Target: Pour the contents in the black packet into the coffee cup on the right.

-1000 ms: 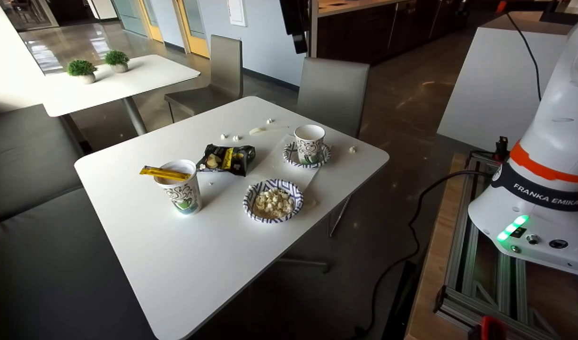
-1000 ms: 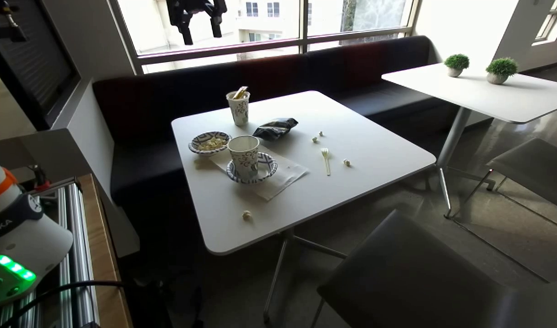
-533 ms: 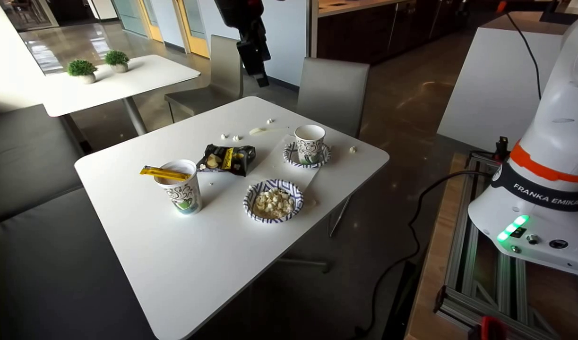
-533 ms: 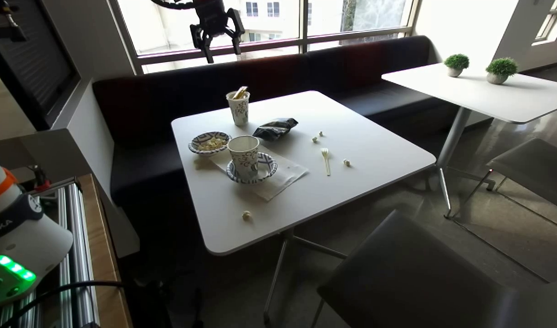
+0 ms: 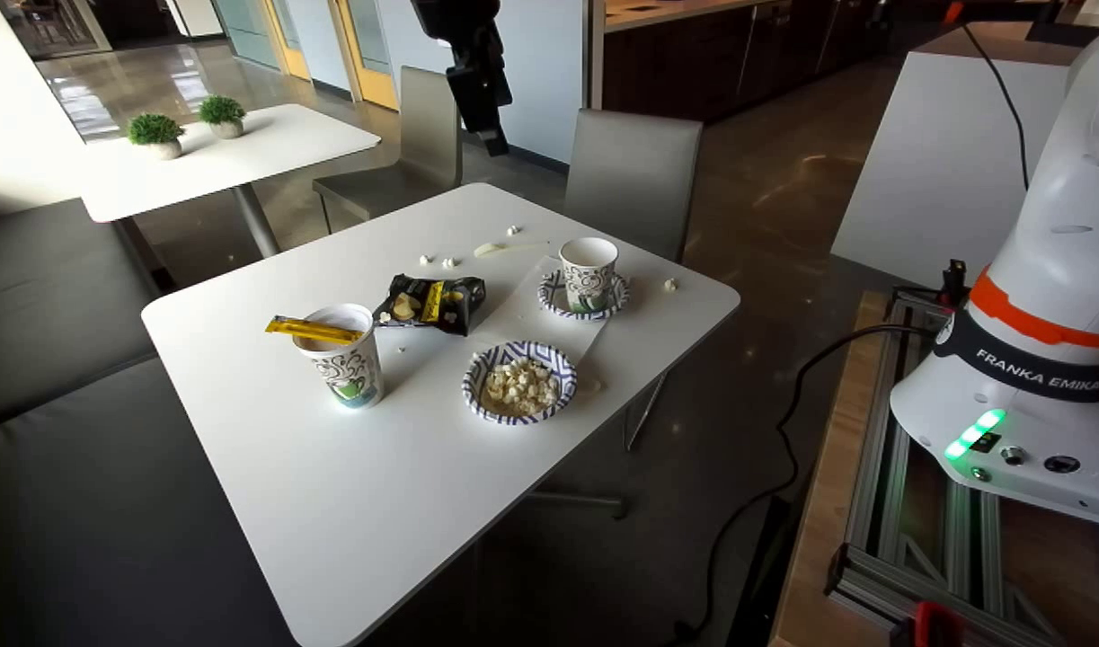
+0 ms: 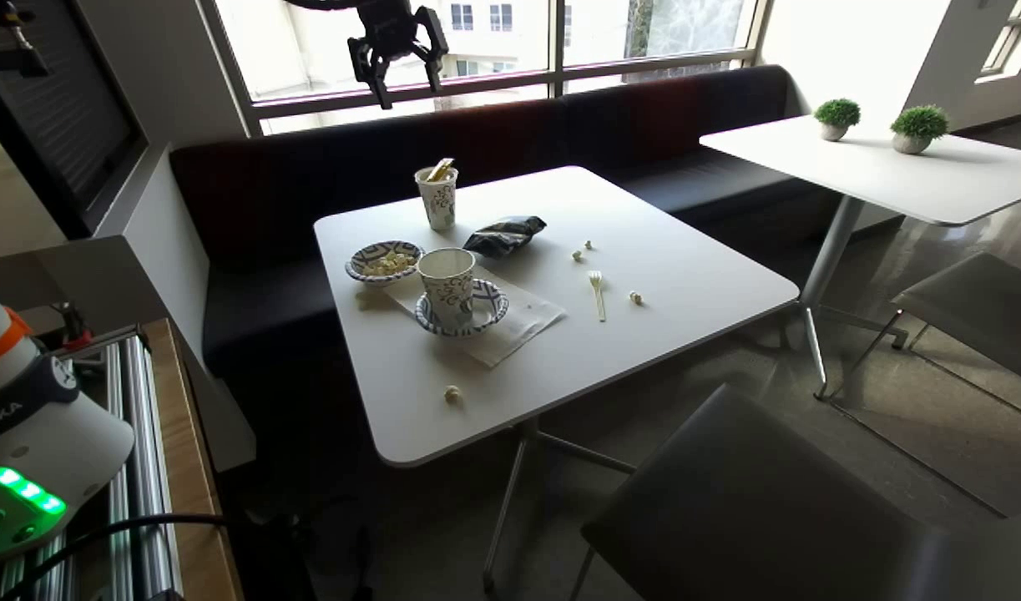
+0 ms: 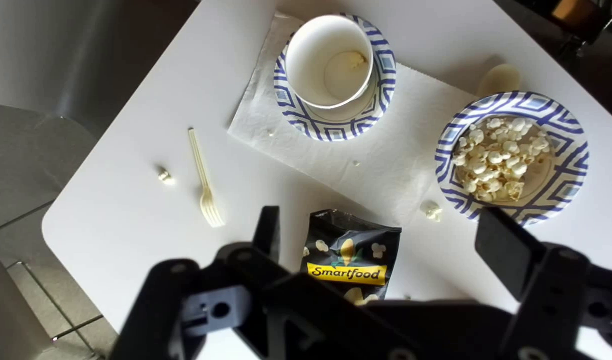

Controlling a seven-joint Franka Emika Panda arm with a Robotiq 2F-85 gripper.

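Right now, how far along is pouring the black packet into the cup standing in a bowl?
Done: no pour I can confirm; the cup holds one small piece, source unclear. In hand: nothing; the open gripper hangs above the table. Left, it seems: grasp the packet lying on the table, lift it, pour.

Bright window [image 6: 510,42] above dim bench [image 6: 510,142].

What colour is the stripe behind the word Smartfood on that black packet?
Yellow; the stripe on the black packet shows best in the wrist view.
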